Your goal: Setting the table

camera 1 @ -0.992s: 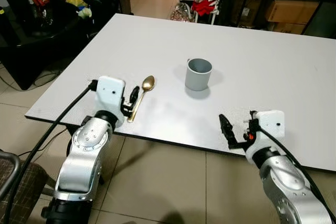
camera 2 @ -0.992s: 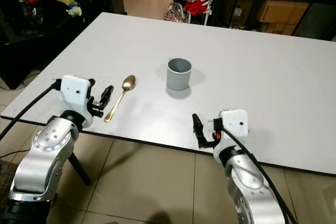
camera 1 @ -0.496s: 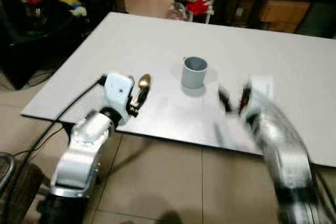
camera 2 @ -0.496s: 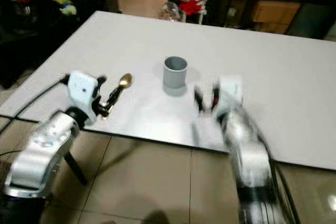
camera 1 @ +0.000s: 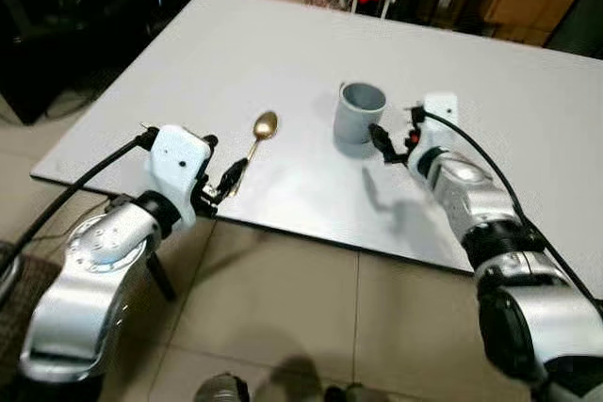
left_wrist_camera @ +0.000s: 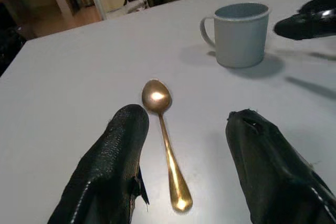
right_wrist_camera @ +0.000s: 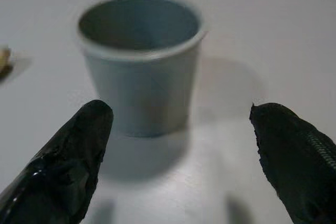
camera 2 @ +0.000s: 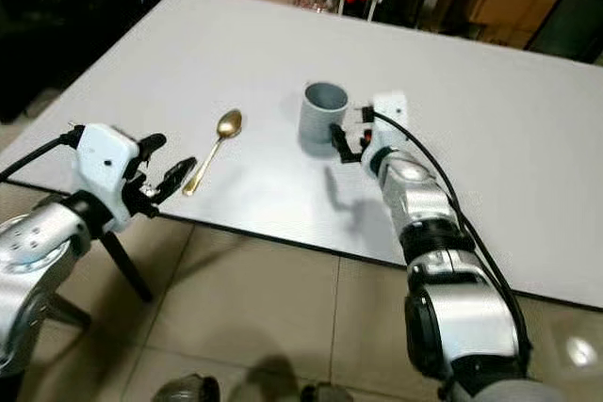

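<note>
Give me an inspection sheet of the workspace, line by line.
Surface: white table, mostly bare.
Job's things: grey mug upright, empty; gold spoon lying flat to its left, apart from it.
Clutter: nothing seen on the table.
Hands: left hand open, fingers above the table near the spoon; right hand open, aimed at the mug, not touching.
Cables: black cable on the left arm; another on the right arm.
Surroundings: tiled floor; red and yellow items, cardboard boxes beyond the table.

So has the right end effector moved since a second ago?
Yes. The right end effector went from the table's near edge forward to the grey cup.
</note>
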Available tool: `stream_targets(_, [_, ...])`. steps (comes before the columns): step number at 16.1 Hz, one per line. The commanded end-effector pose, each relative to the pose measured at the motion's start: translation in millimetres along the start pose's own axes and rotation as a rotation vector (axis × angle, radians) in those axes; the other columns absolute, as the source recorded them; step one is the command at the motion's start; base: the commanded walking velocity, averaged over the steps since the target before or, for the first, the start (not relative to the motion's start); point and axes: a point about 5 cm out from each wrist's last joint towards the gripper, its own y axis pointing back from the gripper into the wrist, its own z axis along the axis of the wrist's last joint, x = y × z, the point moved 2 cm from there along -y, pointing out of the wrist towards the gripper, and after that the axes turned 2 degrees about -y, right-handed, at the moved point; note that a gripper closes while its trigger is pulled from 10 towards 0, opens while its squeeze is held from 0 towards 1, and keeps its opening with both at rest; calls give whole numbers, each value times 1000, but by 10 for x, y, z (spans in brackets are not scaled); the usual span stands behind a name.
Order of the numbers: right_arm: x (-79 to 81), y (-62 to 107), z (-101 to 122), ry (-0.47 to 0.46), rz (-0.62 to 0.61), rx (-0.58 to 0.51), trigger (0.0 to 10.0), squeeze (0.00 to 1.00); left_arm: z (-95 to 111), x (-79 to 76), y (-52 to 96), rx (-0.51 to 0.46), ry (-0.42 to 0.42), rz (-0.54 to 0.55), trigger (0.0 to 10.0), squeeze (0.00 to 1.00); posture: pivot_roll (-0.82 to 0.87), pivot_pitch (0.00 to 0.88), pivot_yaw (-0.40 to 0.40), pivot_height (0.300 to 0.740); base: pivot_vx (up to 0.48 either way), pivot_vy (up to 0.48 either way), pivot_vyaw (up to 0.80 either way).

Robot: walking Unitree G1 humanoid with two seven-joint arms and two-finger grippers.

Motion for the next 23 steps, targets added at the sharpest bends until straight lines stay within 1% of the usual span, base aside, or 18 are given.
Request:
stream_targets(1, [2,-6,-64,11,10,22,10000,0,28,5,78,7,-1,-8,10000,0,148,195,-92,740,0,0,0])
stream_targets(3, [27,-34,-70,1,-1,27,10000,0,43,30,201,28,-15,-15,10000,0,178,231,-93,740,0,0,0])
stream_targets(5, [51,-63,-28,-20,-9,10,10000,0,87,87,326,41,-29,-5,10000,0,208,260,-90,740,0,0,0])
stream_targets(7, [89,-82,15,-13,5,-4,10000,0,114,130,392,48,-38,11,10000,0,230,280,-93,740,0,0,0])
stream_targets(9, [138,-107,103,-3,26,-32,10000,0,131,162,456,60,-43,28,10000,0,246,293,-96,740,0,0,0])
stream_targets(11, [268,-160,354,13,74,-104,10000,0,161,194,555,71,-49,54,10000,0,264,300,-108,740,0,0,0])
stream_targets(12, [308,-174,450,25,82,-131,10000,0,162,212,577,76,-53,64,10000,0,270,299,-112,740,0,0,0])
stream_targets(13, [338,-183,535,41,85,-158,10000,0,164,227,591,78,-56,72,10000,0,275,296,-114,740,0,0,0])
stream_targets(14, [351,-185,569,46,88,-169,10000,0,165,233,596,78,-56,75,10000,0,275,296,-114,740,0,0,0])
stream_targets(16, [399,-192,804,39,85,-247,10000,0,188,277,615,77,-59,99,10000,0,284,286,-116,740,0,0,0])
stream_targets(17, [398,-189,844,31,83,-261,10000,0,189,284,615,76,-60,102,10000,0,285,280,-114,740,0,0,0])
stream_targets(19, [386,-181,900,13,83,-286,10000,0,196,295,600,70,-61,106,10000,0,286,268,-109,740,0,0,0])
stream_targets(20, [358,-169,892,18,86,-296,10000,0,205,298,553,55,-58,109,10000,0,278,247,-105,740,0,0,0])
stream_targets(21, [346,-166,882,19,84,-296,10000,0,204,296,543,52,-58,108,10000,0,278,247,-105,740,0,0,0])
stream_targets(22, [272,-147,823,17,73,-291,10000,0,177,268,478,43,-41,106,10000,0,246,200,-100,740,0,0,0])
stream_targets(23, [248,-140,806,17,69,-289,10000,0,168,259,458,41,-37,106,10000,0,246,200,-100,740,0,0,0])
